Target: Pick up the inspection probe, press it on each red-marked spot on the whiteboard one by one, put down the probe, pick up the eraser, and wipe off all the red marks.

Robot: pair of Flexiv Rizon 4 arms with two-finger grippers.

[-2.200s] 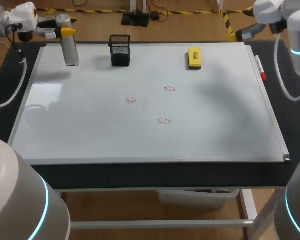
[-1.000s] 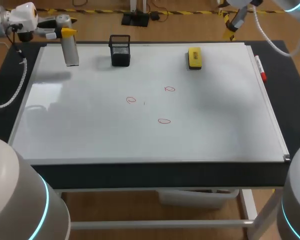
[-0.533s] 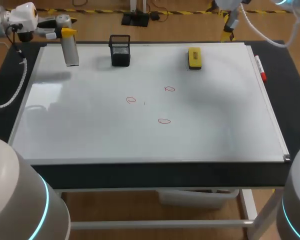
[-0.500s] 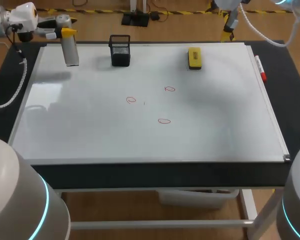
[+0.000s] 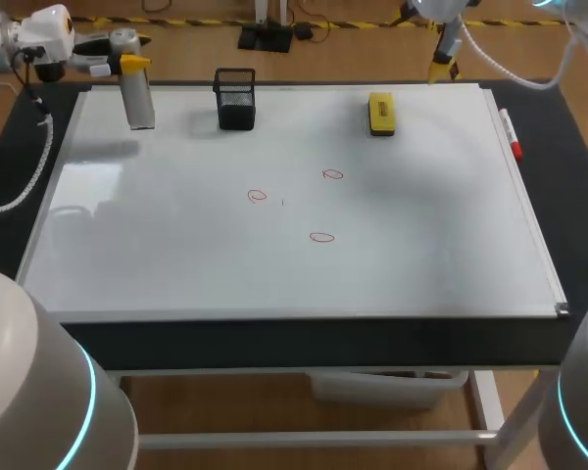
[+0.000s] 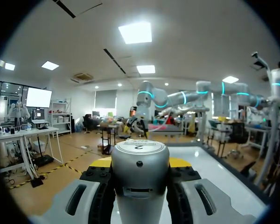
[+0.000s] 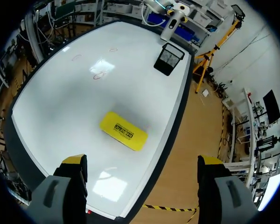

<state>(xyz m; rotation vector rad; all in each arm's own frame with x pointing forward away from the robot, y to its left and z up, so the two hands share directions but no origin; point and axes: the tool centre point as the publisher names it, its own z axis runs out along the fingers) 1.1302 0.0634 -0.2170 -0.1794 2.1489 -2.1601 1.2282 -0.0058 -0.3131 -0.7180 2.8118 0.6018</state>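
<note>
Swung in from the right side since earlier: right pincer (image 7: 142,162), now at the surface's far edge, released, fingers wide. Eraser (image 7: 123,131) flat on whiteboard (image 5: 274,274) just ahead, untouched. Left pincer (image 6: 141,164) clenched on inspection probe (image 5: 139,103), far-left corner.

Silver inspection probe (image 6: 140,186) clamped in left hand (image 6: 140,162), whiteboard (image 6: 214,175) ahead

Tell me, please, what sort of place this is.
Probably a robot test bench in a lab: a whiteboard lies flat as the worktop, with red marks and a yellow eraser on it, and the left gripper holds a probe at its corner.
</note>
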